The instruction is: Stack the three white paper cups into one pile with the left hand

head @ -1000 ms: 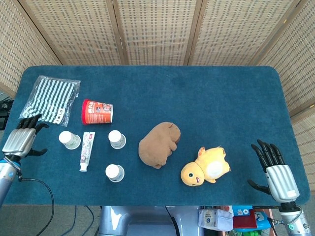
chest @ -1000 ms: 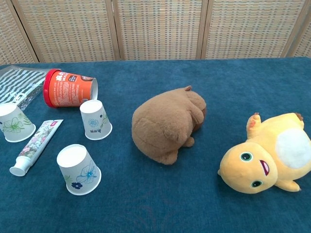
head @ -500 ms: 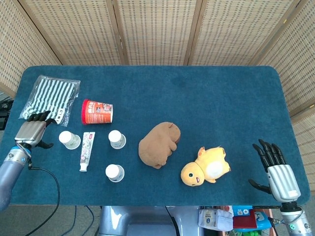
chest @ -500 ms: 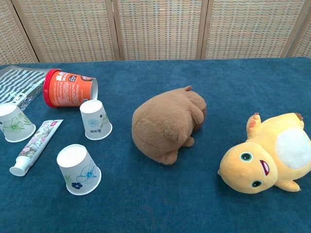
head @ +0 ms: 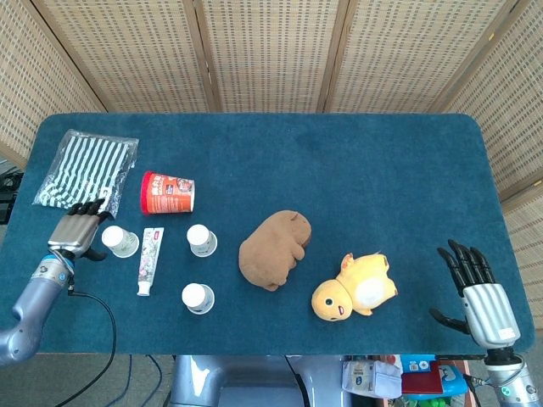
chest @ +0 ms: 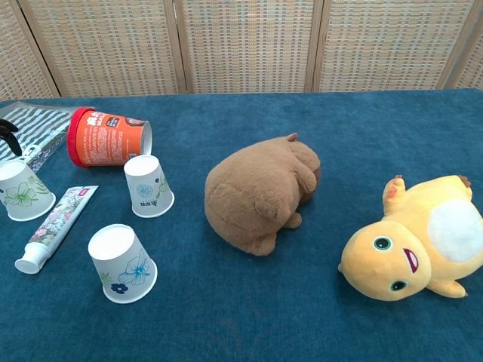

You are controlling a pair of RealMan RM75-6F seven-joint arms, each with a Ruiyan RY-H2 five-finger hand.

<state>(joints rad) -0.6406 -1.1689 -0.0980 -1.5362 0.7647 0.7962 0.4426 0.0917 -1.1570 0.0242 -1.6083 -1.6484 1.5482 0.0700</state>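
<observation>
Black fingers (head: pixel 83 209) of the left hand (head: pixel 73 231), at the left edge of the head view, are spread slightly apart and hold nothing; their tips lie just beside the left cup (head: pixel 120 241), over the lower edge of the striped pouch (head: pixel 87 170). Whether they touch the cup cannot be told. In the chest view only a dark fingertip shows at the upper left edge. All three white paper cups stand upside down and apart on the blue bench (head: pixel 356 170): the left cup, the middle cup (head: pixel 201 239) to its right, and the front cup (head: pixel 198 298) toward the lower edge. A toothpaste tube (head: pixel 150 260) lies between the left and middle cups. A red tub (head: pixel 167 192) lies on its side above them. The brown plush (head: pixel 273 249) sits at centre, the yellow plush (head: pixel 355 287) to its lower right. The right hand (head: pixel 477 292), lower right corner, has its fingers spread and holds nothing.
</observation>
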